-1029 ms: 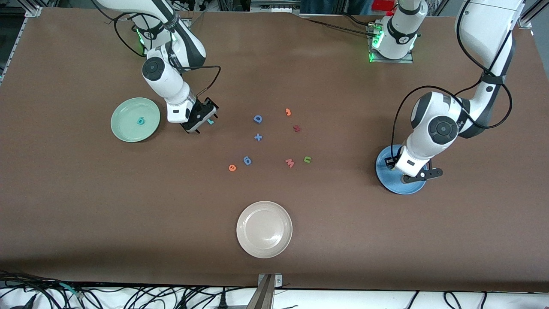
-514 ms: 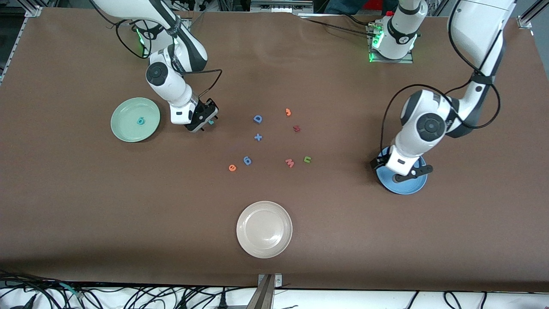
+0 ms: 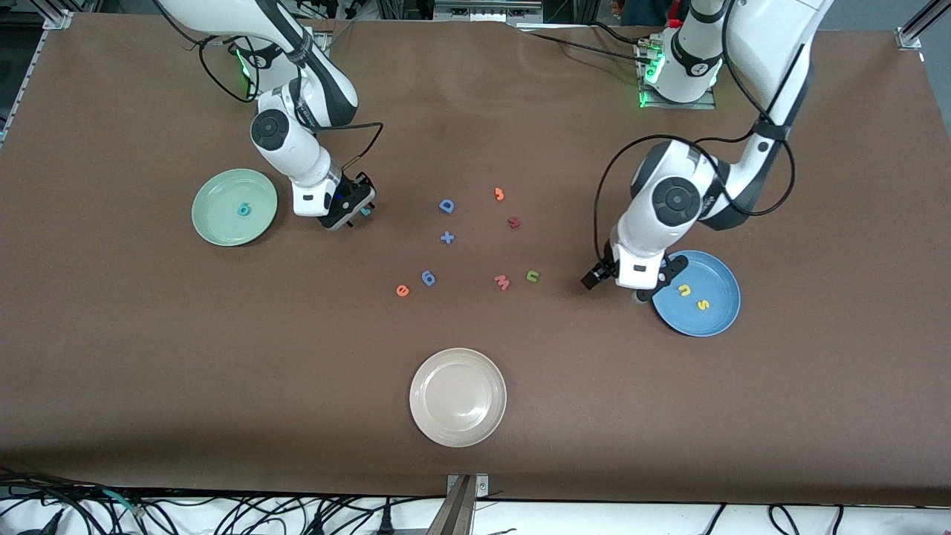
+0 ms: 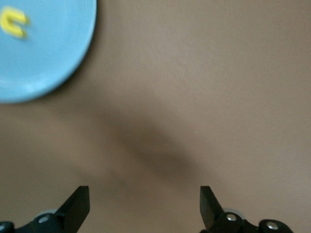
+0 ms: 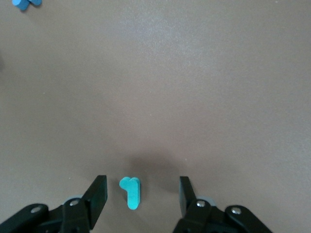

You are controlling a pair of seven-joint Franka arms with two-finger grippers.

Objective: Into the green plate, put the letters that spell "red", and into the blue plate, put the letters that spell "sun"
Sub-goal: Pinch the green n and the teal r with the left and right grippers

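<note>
Our right gripper (image 5: 142, 194) sits low over the table beside the green plate (image 3: 215, 223), jaws part-way in and straddling the teal r (image 5: 130, 192). The wrist view shows a gap on each side of the letter, so nothing is gripped yet; the r lies nearer one finger than the other. Our left gripper (image 4: 145, 206) hangs with its jaws spread wide and empty over bare table just off the rim of the blue plate (image 3: 724, 316), on the side toward the loose letters.

In the blue plate the yellow u (image 3: 683, 290) and yellow s (image 3: 702, 304) already lie; the green n (image 3: 532, 276) waits on the table between our left gripper and the pink w (image 3: 502, 281). The teal d (image 3: 243, 209) rests in the green plate, and the orange e (image 3: 402, 290) lies among the scattered pieces, just beside the blue 6-shaped piece (image 3: 429, 278).

We judge the risks thus. Because the r is off-centre between the jaws, the nearer finger may push it first, so it skids or twists and the pinch catches only an edge. Such a light foam piece could then drop on the way to the green plate. On the other side, the n lies close to the w; a wide-open approach could nudge the w or trap both.
</note>
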